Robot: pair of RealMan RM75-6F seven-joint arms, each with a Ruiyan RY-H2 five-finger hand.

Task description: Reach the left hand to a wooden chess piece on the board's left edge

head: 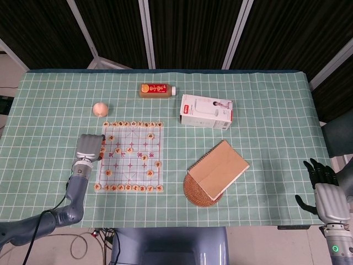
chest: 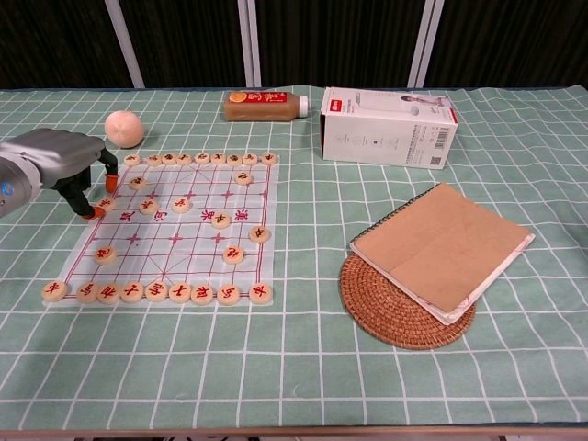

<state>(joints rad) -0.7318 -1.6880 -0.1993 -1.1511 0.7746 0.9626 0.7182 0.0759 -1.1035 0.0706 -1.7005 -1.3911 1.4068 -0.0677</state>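
Note:
The chess board [chest: 156, 254] lies on the left of the green checked cloth, with round wooden pieces in rows along its far and near edges and several scattered between. One wooden piece [chest: 108, 203] sits on the left edge. My left hand [chest: 53, 162] hovers just left of it, fingers curled downward and apart, and one orange fingertip [chest: 95, 212] stands right beside the piece; I cannot tell whether they touch. In the head view the left hand [head: 89, 146] overlaps the board [head: 135, 165] at its left edge. My right hand [head: 326, 194] hangs off the table's right front corner, fingers spread, empty.
A peach-coloured ball [chest: 123, 129] lies behind the board's left corner. A juice bottle [chest: 266, 105] lies on its side at the back, beside a white box [chest: 388, 127]. To the right, a brown notebook [chest: 441, 248] rests on a woven coaster [chest: 386, 317].

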